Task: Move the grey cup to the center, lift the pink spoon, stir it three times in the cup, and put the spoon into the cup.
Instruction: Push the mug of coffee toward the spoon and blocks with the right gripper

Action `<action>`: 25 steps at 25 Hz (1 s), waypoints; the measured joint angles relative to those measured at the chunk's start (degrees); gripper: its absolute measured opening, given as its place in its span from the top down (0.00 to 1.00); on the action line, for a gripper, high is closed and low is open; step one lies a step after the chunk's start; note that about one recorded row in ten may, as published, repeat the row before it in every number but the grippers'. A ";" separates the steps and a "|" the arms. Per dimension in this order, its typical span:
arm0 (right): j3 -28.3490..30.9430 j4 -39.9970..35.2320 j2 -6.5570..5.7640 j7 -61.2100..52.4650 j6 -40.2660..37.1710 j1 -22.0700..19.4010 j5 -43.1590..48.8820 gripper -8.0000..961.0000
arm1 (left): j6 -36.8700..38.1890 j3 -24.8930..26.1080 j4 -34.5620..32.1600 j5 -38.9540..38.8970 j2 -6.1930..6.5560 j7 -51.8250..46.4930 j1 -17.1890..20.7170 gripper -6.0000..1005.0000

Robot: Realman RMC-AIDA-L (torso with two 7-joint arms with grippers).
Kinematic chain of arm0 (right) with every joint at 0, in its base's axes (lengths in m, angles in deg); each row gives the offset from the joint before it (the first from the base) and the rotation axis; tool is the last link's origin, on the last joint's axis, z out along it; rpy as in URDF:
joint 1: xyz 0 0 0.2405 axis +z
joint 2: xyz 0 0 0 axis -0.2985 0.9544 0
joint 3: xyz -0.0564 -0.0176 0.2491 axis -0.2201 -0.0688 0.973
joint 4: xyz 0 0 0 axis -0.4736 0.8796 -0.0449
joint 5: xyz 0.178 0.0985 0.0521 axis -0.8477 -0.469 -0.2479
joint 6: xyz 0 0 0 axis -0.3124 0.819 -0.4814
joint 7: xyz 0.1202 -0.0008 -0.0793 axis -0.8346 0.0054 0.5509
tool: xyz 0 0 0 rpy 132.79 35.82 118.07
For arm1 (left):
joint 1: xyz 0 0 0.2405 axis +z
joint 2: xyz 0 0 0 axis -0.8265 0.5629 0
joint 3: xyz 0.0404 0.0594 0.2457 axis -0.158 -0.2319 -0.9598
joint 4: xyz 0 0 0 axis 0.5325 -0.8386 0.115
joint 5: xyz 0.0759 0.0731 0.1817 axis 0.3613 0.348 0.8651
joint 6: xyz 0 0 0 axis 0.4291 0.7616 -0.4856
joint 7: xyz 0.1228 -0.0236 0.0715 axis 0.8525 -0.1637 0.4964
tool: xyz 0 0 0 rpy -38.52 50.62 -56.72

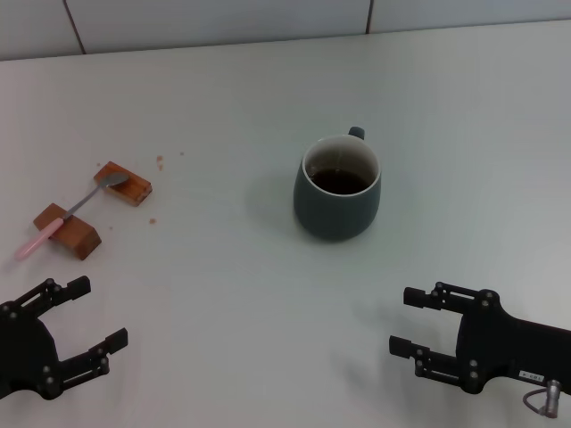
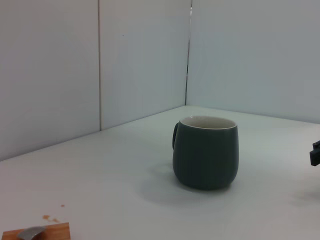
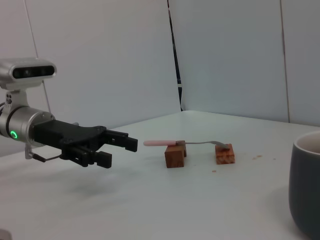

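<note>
White table [image 1: 223,294], grey cup [image 3: 306,185] cropped

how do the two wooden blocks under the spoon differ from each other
The near wooden block sits closer to the left gripper and carries the pink spoon's pink handle; the far wooden block carries its metal bowl. The near block looks darker brown; the far one is lighter and more orange. Small brown specks lie on the table by the far block. Both lie flat, apart, bridged by the spoon.
</note>
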 joint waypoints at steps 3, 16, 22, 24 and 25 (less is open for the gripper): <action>0.00 -0.01 0.00 0.00 0.00 0.04 0.02 0.30 | 0.02 0.00 0.01 0.00 0.00 0.00 0.00 0.16; -0.09 -0.17 0.00 -0.42 0.11 0.15 0.65 0.30 | -0.19 0.06 -0.02 0.00 0.00 -0.01 0.00 0.16; -0.09 -0.27 0.00 -0.67 0.09 0.19 0.66 0.30 | -0.23 0.00 0.00 0.00 0.00 0.03 0.00 0.16; -0.09 -0.30 0.00 -0.68 0.09 0.24 0.66 0.30 | -0.24 0.00 -0.16 0.00 0.00 -0.01 -0.08 0.16; -0.09 -0.29 0.00 -0.68 0.13 0.28 0.66 0.30 | -0.24 0.01 -0.19 0.00 0.00 -0.09 -0.15 0.16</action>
